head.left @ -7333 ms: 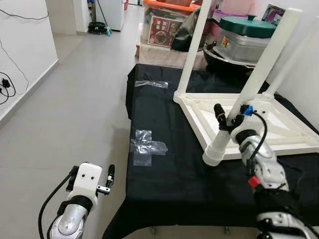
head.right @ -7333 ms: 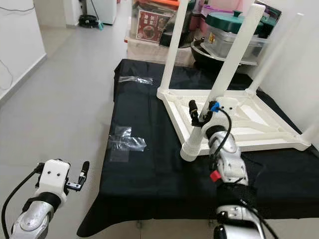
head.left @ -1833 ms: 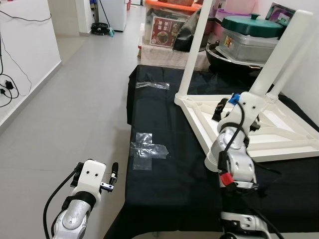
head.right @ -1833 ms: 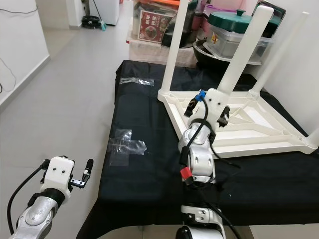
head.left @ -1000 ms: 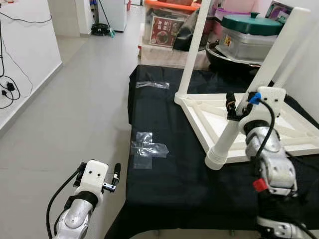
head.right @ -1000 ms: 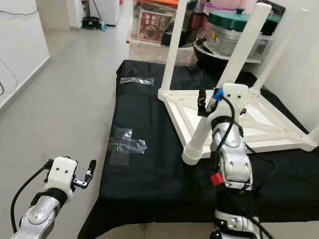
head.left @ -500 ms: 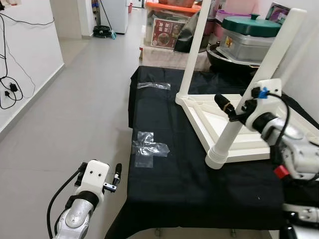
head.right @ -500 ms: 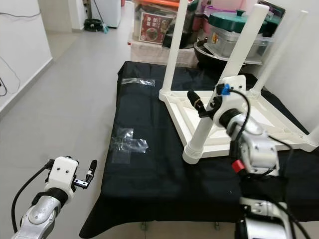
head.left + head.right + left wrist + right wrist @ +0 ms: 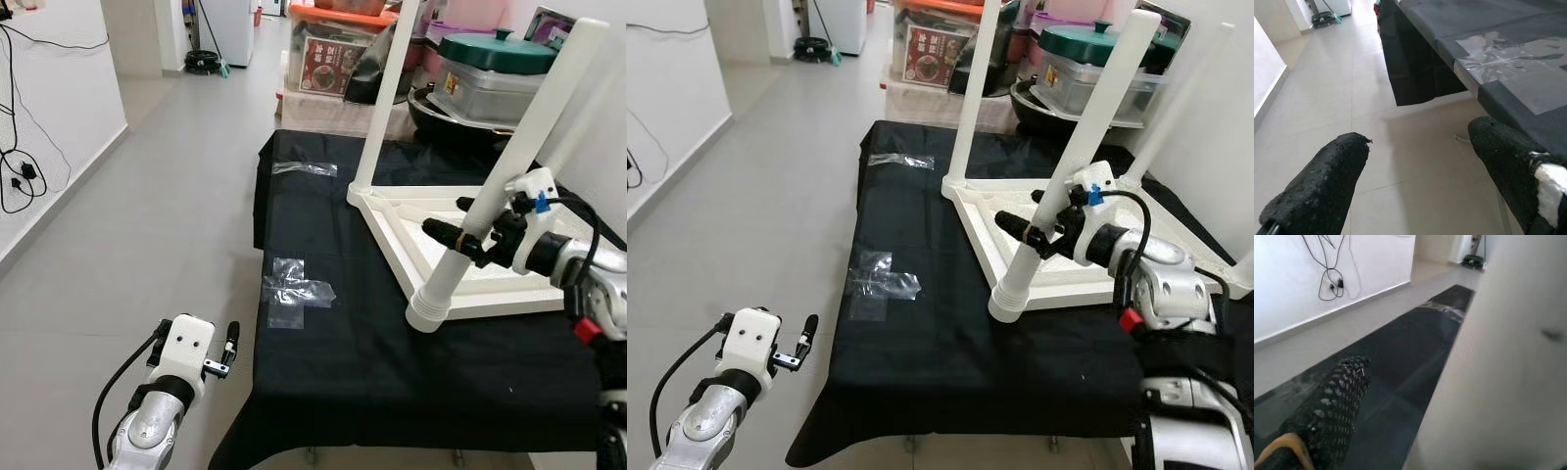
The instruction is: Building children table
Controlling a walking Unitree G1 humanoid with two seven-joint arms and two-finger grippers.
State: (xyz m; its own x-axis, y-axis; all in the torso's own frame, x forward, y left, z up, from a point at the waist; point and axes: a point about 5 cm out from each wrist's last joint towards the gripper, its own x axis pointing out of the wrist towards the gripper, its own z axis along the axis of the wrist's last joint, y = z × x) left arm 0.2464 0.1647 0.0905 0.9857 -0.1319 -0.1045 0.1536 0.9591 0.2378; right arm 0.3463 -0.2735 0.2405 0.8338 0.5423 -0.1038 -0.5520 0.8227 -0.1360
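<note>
On the black-draped tabletop point(image 9: 333, 343) lies the white children's table point(image 9: 509, 257), flipped over with its top flat on the cloth and its round legs pointing up. Nearest the front edge, one leg point(image 9: 490, 201) leans away at a tilt, its ribbed foot end resting at the frame's front corner. Right gripper point(image 9: 468, 230) has reached in from the right at about mid-height of that leg, one black finger point(image 9: 453, 238) lying across its front; the right wrist view has the white leg point(image 9: 1498, 362) hard against the camera beside a single finger point(image 9: 1327, 416), so the gripper looks to be open around the leg. Two more legs stand behind it, one at the far left corner point(image 9: 384, 93).

Strips of clear tape point(image 9: 294, 292) are stuck to the cloth left of the table, with another strip point(image 9: 304, 168) farther back. Left gripper point(image 9: 223, 354) hangs low beside the tabletop over the grey tiled floor point(image 9: 147, 225), its fingers point(image 9: 1322, 186) spread wide with nothing between them. Behind the tabletop sit storage boxes point(image 9: 328, 59) and a green-lidded pot point(image 9: 490, 69).
</note>
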